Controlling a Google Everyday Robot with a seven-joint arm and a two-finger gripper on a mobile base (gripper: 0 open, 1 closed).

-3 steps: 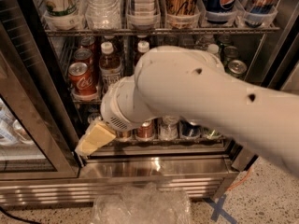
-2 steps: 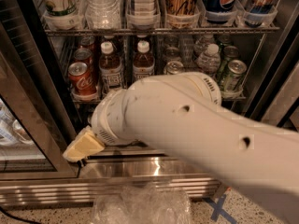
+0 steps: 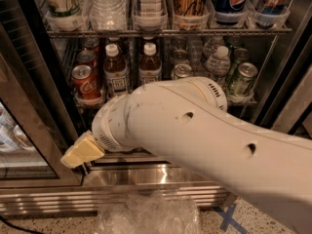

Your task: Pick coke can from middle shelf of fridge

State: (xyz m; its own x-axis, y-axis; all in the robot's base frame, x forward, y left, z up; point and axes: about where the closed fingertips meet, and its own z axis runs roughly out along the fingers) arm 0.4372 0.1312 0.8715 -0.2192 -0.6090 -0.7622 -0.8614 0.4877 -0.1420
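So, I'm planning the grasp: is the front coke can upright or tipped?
Upright: the coke can stands on the middle shelf, leftmost lane, silver top facing up. The gripper is below it, lower left, not touching.

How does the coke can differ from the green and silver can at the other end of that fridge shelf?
The coke can is red with white script; the green can is green and silver. The coke can stands at the left end, beside brown bottles; the green can at the right end, beside a water bottle. Both stand upright with silver tops. The gripper hangs low left, below the coke can, touching neither.
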